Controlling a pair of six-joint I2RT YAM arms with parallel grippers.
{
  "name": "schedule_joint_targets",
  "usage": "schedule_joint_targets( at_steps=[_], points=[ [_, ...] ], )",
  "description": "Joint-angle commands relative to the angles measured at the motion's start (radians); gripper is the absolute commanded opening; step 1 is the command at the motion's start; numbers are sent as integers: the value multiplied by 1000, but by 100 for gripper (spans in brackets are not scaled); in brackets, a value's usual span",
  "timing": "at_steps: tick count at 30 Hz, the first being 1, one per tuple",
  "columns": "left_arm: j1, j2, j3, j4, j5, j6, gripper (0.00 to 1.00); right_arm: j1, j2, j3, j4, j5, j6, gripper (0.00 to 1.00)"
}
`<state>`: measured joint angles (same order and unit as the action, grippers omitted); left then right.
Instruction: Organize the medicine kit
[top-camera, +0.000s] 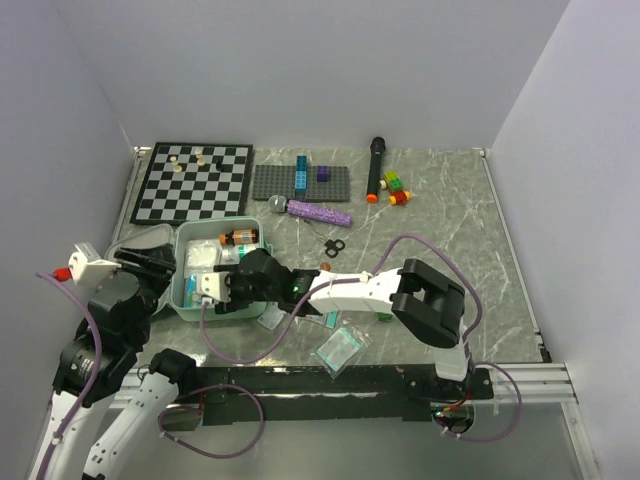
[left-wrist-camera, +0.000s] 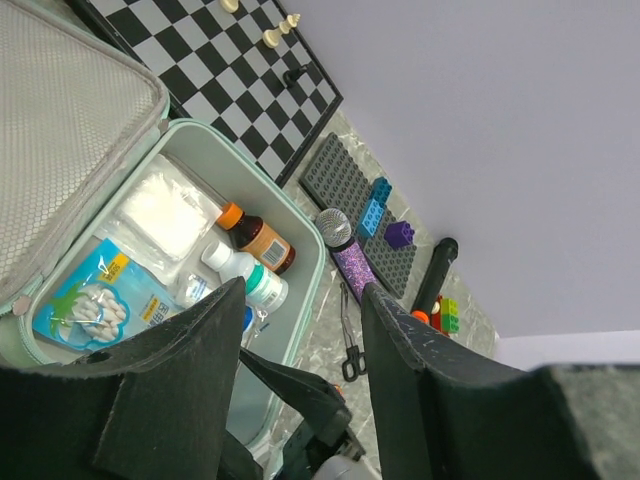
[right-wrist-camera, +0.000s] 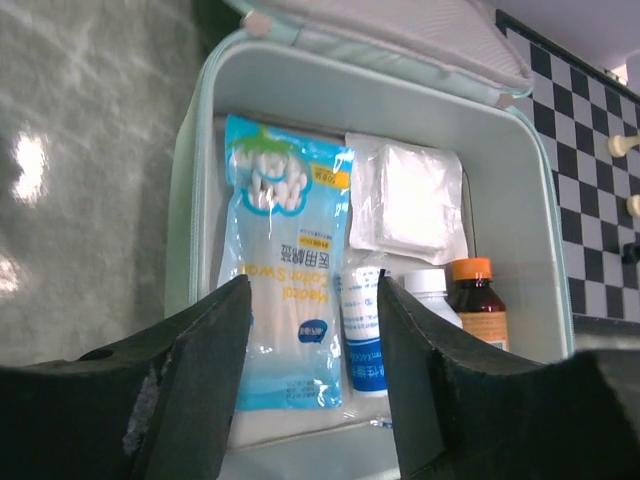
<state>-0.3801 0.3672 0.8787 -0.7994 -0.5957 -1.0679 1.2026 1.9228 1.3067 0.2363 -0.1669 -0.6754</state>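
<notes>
Left gripper (top-camera: 160, 262): fingers spread wide, nothing between them, sits at the left side of the kit by the raised lid half. Its wrist view looks down into the tray.

Medicine kit (top-camera: 215, 224): open, near the counter's left edge, closer to the front edge than the back. The mesh-lined lid stands up on the left and the tray lies flat to its right.

In the tray, left to right in the right wrist view:
- cotton swab bag (right-wrist-camera: 285, 270)
- gauze pack (right-wrist-camera: 410, 195)
- white tube (right-wrist-camera: 362, 330)
- orange-capped brown bottle (right-wrist-camera: 478, 300)

Right gripper (top-camera: 225, 283): jaws wide and empty, over the tray's front part. The swab bag lies straight ahead, its long axis running away from the fingers, so the jaws straddle its width.

Loose clear sachets (top-camera: 338, 350) lie right of the kit, by the front edge. The right arm is nearer; it likely has to draw back right for them.
</notes>
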Motion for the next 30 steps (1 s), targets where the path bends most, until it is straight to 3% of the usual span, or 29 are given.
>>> schedule_joint_targets(
  at_steps=[1, 3, 6, 8, 11, 17, 30],
  points=[
    [-2, -1, -9, 29, 23, -7, 55, -29, -71, 75, 46, -22, 207, 58],
    [-3, 1, -14, 32, 25, -10, 55, -55, -27, 228, -123, -75, 345, 52],
    [-3, 9, -18, 37, 30, -7, 55, -127, 108, 510, -432, -268, 541, 34],
    [0, 19, -17, 42, 33, -6, 55, -170, 146, 572, -472, -405, 652, 28],
    [-2, 29, -20, 49, 36, 3, 55, -208, 182, 618, -550, -477, 730, 23],
    [-2, 36, -67, 74, 39, -6, 55, -201, 212, 606, -710, -453, 728, 13],
    [-2, 75, -139, 111, 66, -21, 55, -152, 298, 554, -724, -358, 783, 11]
  ],
)
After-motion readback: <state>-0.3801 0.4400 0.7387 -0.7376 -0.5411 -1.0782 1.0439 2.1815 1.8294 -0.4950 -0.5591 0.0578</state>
